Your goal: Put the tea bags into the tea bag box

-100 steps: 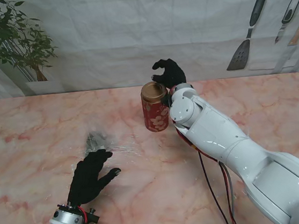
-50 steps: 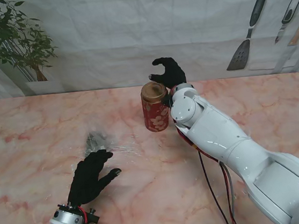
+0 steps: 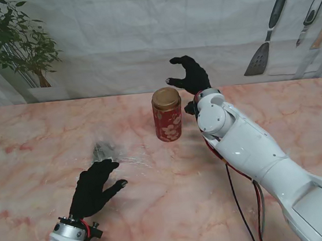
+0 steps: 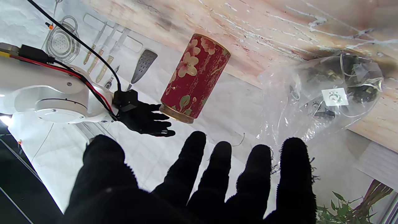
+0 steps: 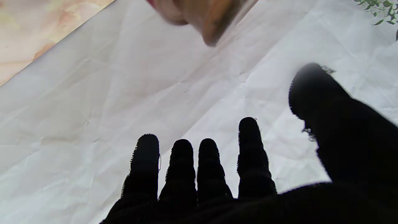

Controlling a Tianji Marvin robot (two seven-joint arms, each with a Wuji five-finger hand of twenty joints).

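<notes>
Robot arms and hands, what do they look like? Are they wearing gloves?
Yes. Both the left hand and the right hand wear fuzzy black gloves over five fingers. The arms are smooth, glossy white shells with rounded joints. Red and black cables run along the right arm, and the left wrist has a silver ring.

You're looking at a pink marbled worktop [image 3: 29, 141] under even light. Behind it hangs a creased white backdrop [image 3: 140, 35] printed with a leafy potted plant [image 3: 16, 47] at left and a spatula [image 3: 267, 33] and knives [image 3: 314, 10] at right.
</notes>
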